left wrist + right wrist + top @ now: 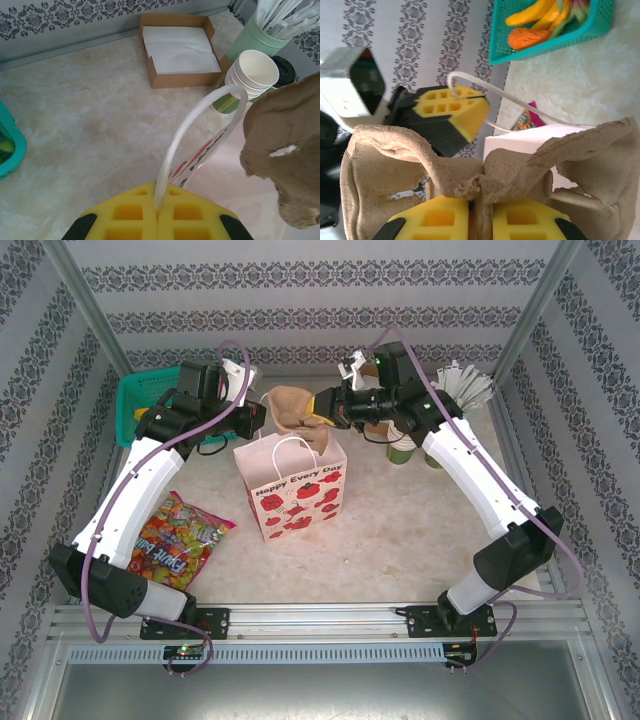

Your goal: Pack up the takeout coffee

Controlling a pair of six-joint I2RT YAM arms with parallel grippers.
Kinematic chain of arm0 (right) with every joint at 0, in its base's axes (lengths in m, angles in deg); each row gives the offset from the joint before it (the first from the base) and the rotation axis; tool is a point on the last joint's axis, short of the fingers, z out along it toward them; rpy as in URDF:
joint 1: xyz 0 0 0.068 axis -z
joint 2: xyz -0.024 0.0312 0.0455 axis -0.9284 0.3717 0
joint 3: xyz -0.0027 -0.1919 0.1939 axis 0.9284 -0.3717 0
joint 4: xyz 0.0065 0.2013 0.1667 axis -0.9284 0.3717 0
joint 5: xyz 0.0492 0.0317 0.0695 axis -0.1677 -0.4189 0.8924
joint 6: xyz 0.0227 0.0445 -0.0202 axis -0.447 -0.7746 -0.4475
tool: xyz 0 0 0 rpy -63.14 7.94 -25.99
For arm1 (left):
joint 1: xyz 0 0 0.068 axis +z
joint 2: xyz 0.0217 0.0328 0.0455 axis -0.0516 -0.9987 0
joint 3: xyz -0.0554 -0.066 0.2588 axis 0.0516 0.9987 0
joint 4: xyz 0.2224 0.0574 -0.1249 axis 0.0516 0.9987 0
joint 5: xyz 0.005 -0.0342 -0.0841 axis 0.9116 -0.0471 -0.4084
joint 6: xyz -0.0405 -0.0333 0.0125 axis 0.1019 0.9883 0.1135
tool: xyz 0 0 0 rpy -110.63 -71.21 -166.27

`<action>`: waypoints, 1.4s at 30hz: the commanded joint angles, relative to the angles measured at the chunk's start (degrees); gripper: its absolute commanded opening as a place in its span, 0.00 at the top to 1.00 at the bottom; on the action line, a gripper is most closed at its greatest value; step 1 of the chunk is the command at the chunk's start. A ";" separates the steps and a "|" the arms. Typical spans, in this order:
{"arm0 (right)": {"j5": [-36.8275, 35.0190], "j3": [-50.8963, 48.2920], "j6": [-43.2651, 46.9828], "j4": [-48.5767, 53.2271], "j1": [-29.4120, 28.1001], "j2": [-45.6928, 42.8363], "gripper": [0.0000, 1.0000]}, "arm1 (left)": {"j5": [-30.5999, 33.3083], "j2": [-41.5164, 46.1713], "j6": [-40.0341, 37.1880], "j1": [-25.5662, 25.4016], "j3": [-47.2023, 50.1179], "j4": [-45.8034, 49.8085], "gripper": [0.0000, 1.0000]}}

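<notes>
The takeout coffee [286,70] shows just its black lid and dark-green side, standing behind a stack of white paper cups [252,75]. A white gift bag with red roses [290,490] stands upright mid-table. My left gripper [159,200] is shut on the bag's white cord handle [200,115] and holds it up at the bag's left rim [255,422]. My right gripper [480,205] is shut on the centre ridge of a brown pulp cup carrier [410,165], which hangs over the bag's open mouth [295,410].
A pale green cup of white sticks [260,37] stands beside the cup stack at back right. A cardboard napkin box [177,50] sits near the back wall. A teal basket of food [135,405] stands back left, and a candy bag [175,535] lies front left.
</notes>
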 commanded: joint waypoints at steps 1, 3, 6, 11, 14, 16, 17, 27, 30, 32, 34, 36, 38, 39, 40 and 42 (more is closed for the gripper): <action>-1.73 -1.61 2.15 1.23 -0.20 0.12 0.86 | -1.40 -0.72 1.77 0.48 -1.38 -1.16 1.00; -3.52 -2.33 3.91 3.43 -0.44 -0.05 0.86 | -1.78 -0.74 3.27 0.52 -1.75 -1.20 1.00; -5.89 -3.46 5.88 6.37 -0.93 -0.77 0.86 | -5.45 -0.71 6.05 0.50 -1.81 -1.85 1.00; -9.52 -3.20 9.45 14.21 -1.27 -2.33 0.86 | -9.30 -1.00 10.91 0.33 -2.62 -1.96 1.00; -12.59 -2.87 11.23 18.91 -1.78 -3.57 0.85 | -9.81 -0.87 13.88 0.33 -3.34 -1.26 1.00; -13.72 -3.60 11.27 20.33 -2.15 -4.59 0.84 | -12.27 -0.61 14.86 0.25 -3.49 -1.07 1.00; -14.47 -3.84 11.43 20.95 -2.45 -4.90 0.84 | -13.18 -0.50 15.31 0.19 -3.40 -1.20 1.00; -25.86 -3.31 13.07 26.94 -7.29 -4.65 0.83 | -15.96 -0.48 18.18 -0.20 -2.81 -0.14 1.00; -29.51 -2.93 13.63 28.83 -8.99 -3.17 0.83 | -17.06 -0.43 18.87 -0.23 -1.84 -1.22 1.00; -31.48 -2.93 13.47 28.73 -10.10 -2.36 0.83 | -18.16 -0.52 19.46 -0.21 -1.51 -1.87 1.00; -33.06 -3.01 13.03 27.69 -11.17 -1.71 0.83 | -19.38 -0.61 19.69 -0.24 -1.21 -2.32 1.00; -33.43 -2.77 12.84 26.51 -11.85 -0.95 0.82 | -19.45 -0.63 19.56 -0.19 -1.05 -2.38 1.00; -35.12 -1.83 13.31 26.94 -12.82 0.27 0.82 | -19.21 -0.88 19.25 -0.21 -1.03 -2.27 1.00; -36.30 -1.40 13.72 27.40 -13.39 1.04 0.82 | -19.05 -1.10 19.09 -0.17 -1.06 -2.23 0.99; -37.37 -1.19 14.04 27.78 -13.92 1.67 0.82 | -19.12 -1.44 18.84 -0.21 -1.12 -2.16 0.99; -39.25 -1.54 14.24 27.82 -14.60 2.39 0.82 | -19.52 -2.25 18.77 -0.25 -1.38 -2.14 0.97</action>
